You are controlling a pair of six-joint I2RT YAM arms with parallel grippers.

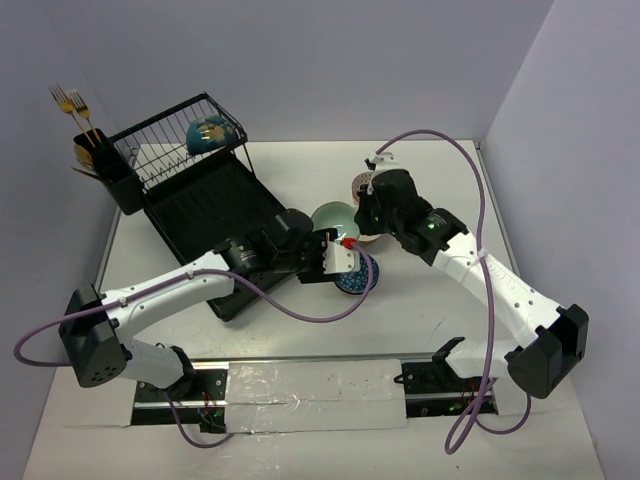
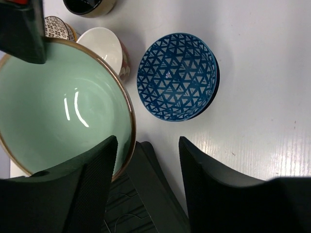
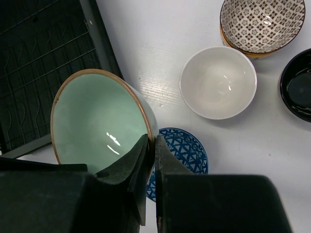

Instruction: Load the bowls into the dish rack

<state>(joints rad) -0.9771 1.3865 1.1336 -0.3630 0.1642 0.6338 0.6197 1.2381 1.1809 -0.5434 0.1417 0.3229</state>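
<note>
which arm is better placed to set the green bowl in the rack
Left. The left pincer straddles the rim of the green bowl beside the rack; the right pincer, pinching that rim, sits farther from the rack.

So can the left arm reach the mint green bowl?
Probably yes: the mint green bowl has its rim between the open left fingers, nothing blocking, though the right fingers pinch it too.

The right pincer (image 3: 151, 145) pinches the rim of the tilted mint bowl (image 3: 97, 121), near a blue-patterned bowl (image 3: 187, 150).
</note>
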